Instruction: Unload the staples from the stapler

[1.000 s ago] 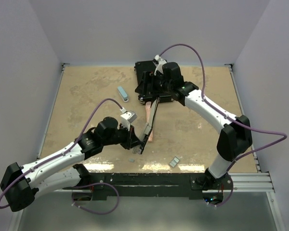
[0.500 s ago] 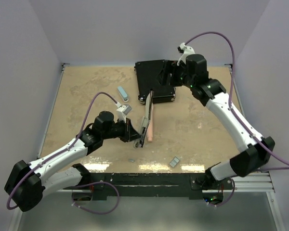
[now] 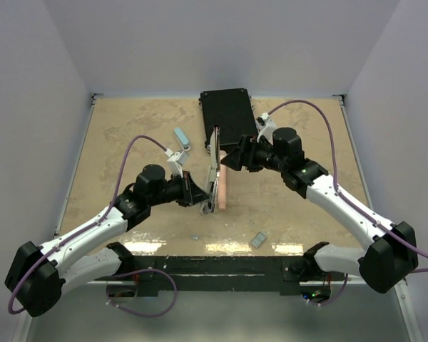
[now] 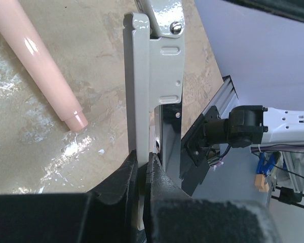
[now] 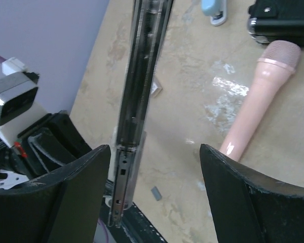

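So the right arm (image 3: 328, 194) has swung off the black case (image 3: 228, 112) at the back and come down next to the stapler (image 3: 213, 167), while the left arm (image 3: 93, 228) has barely budged. From the top view, the stapler's metal rail is tipped up off the counter (image 3: 128, 135) with the pink handle (image 3: 223, 187) lying just beside it. A couple of staples (image 3: 257, 239) sit loose near the front edge, well apart from everything else. Left wrist view: the left fingers (image 4: 122, 179) are clenched on the thin grey plate at the stapler's bottom end, holding it up. Right wrist view: the right fingers (image 5: 76, 197) are spread wide and grasping nothing. The long rail runs up between them, closer to the left one, and isn't touching either as far as I can tell. I can't see whether any staples are left in the rail. My guess on handling: those strips are tiny, light and slick, stiff but easy to snap apart, so gently pinching one across its long sides seems the way to go. For anything left in the channel, tipping or sliding it out looks safer than digging.
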`<move>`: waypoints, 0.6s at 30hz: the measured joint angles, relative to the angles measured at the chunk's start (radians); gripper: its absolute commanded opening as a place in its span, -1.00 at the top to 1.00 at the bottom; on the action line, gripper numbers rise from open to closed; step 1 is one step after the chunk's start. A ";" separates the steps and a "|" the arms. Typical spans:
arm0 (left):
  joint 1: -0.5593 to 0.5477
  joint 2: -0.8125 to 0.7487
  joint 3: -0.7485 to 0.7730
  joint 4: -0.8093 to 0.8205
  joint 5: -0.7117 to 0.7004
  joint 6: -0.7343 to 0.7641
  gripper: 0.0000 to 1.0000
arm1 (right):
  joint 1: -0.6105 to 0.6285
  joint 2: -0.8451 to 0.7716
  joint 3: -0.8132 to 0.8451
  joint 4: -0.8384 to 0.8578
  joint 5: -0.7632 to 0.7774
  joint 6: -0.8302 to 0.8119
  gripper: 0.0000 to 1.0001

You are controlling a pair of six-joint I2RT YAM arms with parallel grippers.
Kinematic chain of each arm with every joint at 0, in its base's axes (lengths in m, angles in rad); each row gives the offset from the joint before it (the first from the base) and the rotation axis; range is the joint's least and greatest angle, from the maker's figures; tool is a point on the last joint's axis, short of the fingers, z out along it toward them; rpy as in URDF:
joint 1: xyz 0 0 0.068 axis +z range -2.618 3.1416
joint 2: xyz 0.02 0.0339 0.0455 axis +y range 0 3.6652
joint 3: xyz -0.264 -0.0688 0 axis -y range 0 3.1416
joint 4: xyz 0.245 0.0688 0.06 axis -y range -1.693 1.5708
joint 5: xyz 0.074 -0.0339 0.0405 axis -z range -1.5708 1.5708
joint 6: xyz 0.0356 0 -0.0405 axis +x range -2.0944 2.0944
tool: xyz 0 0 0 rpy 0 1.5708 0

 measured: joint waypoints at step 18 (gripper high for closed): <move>0.000 -0.014 0.002 -0.007 -0.039 -0.034 1.00 | 0.197 0.022 -0.008 0.087 0.172 0.074 -0.38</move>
